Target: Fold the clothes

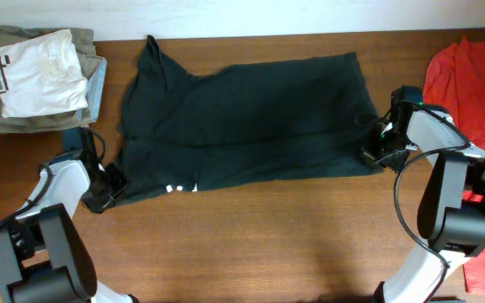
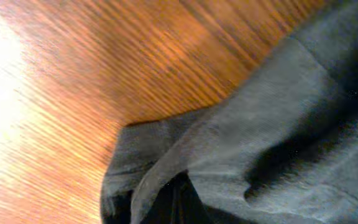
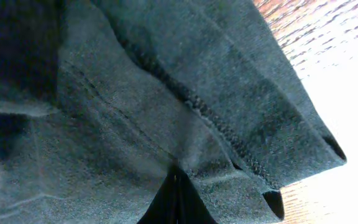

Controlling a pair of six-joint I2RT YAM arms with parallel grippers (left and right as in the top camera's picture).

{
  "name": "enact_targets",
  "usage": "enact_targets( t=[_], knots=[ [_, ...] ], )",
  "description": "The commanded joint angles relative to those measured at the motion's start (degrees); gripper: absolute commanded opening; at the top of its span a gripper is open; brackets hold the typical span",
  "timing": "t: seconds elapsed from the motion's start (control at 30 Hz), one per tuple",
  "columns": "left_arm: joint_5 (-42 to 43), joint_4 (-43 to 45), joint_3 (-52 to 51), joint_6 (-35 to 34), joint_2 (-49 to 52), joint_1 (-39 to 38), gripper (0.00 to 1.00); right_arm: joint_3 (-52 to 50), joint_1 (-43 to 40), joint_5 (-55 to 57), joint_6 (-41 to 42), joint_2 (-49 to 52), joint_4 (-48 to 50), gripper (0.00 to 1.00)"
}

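Note:
The black T-shirt lies across the middle of the wooden table, plain dark side up, with a few white letter marks peeking out at its front left edge. My left gripper is shut on the shirt's front left corner; the cloth fills the lower right of the left wrist view. My right gripper is shut on the shirt's front right corner by the hem; the stitched hem shows in the right wrist view. The red T-shirt with white print lies at the right edge.
A stack of folded clothes, white on top, sits at the back left corner. Bare wood table runs along the front. A black sleeve sticks up toward the back edge.

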Motion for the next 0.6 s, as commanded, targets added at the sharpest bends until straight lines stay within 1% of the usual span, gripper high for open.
enact_targets(
  t=[0.0,0.03,0.07,0.1,0.17,0.27,0.4,0.47,0.5,0.57],
  knots=[
    [-0.2,-2.4,1.5,0.3,0.5,3.6,0.01,-0.3,-2.4,4.8,0.7,2.8,-1.1,0.04],
    [-0.2,-4.7,3.4,0.3,0.3,3.7,0.01,0.6,-2.5,5.3,0.7,2.2,-2.4,0.04],
    [4.1,-7.1,7.1,5.3,-0.5,2.1,0.01,2.1,-2.4,5.4,0.7,0.9,-3.7,0.03],
    [7.5,-7.3,7.8,6.8,-1.2,-1.2,0.01,2.5,-2.3,5.4,0.8,0.5,-4.1,0.04],
    [4.3,-7.7,7.6,6.7,-1.3,-6.5,0.01,2.5,-2.3,5.4,0.7,0.5,-4.4,0.04],
    [3.8,-6.4,7.6,6.7,-0.7,-11.7,0.01,2.5,-2.3,5.4,0.7,0.5,-4.4,0.04],
    [3.9,-3.7,7.5,6.5,6.0,-11.7,0.01,2.5,-2.3,5.4,0.7,0.5,-4.4,0.04],
    [3.2,-5.0,7.5,6.1,9.8,-11.3,0.01,2.5,-2.3,5.4,0.7,0.5,-4.4,0.04],
    [0.8,-5.6,7.5,4.4,10.2,-11.1,0.01,2.5,-2.3,5.4,0.7,0.5,-4.4,0.04],
    [-7.3,-7.3,7.5,3.3,10.2,-10.2,0.01,2.5,-2.3,5.5,0.7,0.5,-4.6,0.04]
  ],
)
